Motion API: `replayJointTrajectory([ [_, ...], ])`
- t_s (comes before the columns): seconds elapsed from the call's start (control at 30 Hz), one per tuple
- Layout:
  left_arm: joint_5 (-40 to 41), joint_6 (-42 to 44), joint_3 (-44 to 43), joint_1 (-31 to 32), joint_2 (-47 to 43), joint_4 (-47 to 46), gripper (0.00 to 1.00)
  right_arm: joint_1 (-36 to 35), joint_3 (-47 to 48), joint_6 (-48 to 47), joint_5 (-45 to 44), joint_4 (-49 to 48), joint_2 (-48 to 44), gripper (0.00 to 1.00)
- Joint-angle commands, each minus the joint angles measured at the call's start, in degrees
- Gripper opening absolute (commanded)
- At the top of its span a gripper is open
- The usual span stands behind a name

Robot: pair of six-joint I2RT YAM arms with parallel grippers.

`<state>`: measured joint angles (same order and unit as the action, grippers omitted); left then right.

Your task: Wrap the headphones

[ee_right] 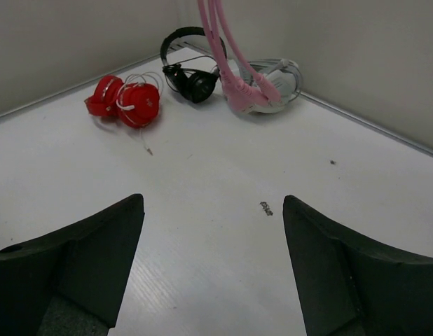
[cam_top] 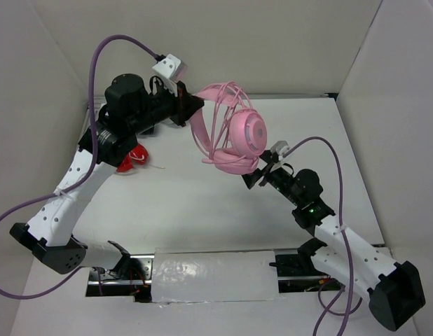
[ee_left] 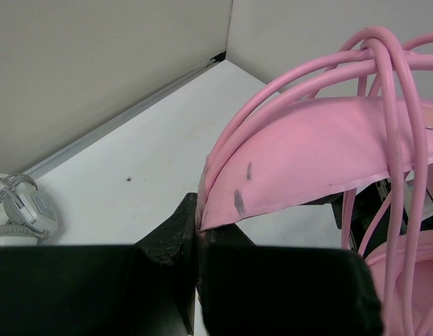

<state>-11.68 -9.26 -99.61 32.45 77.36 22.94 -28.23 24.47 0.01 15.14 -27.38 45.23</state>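
Table [ee_right: 202,189] ctr open; pink headphones [cam_top: 248,131] aloft; red set [ee_right: 125,103], black set [ee_right: 188,78] by wall.

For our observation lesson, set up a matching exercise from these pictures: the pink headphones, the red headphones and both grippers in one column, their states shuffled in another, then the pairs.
1. pink headphones
2. red headphones
3. left gripper
4. right gripper

A. fingers apart, nothing between them
B. lying on the table
C. fingers shut on the headband
D. cable looped over its headband

Pairs: 1-D, 2-B, 3-C, 4-A
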Motion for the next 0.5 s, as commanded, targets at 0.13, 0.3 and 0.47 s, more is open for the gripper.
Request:
replayJointTrajectory([
  [0.13, -2.9, -3.6, -4.2, 0.4, -1.4, -6.2, 0.00, -3.8, 4.4, -7.2, -5.6, -6.7, 3.6, 0.86],
  [0.3, -2.3, -4.0, -4.1, 0.5, -1.6, -6.2, 0.00, -4.6, 7.3, -7.7, -2.9, -10.8, 6.7, 0.86],
  [0.47, -3.0, -4.4, -5.7, 0.6, -1.3, -5.2, 0.00, -6.7, 9.1, -7.4, -0.4, -12.9, 9.3, 0.86],
])
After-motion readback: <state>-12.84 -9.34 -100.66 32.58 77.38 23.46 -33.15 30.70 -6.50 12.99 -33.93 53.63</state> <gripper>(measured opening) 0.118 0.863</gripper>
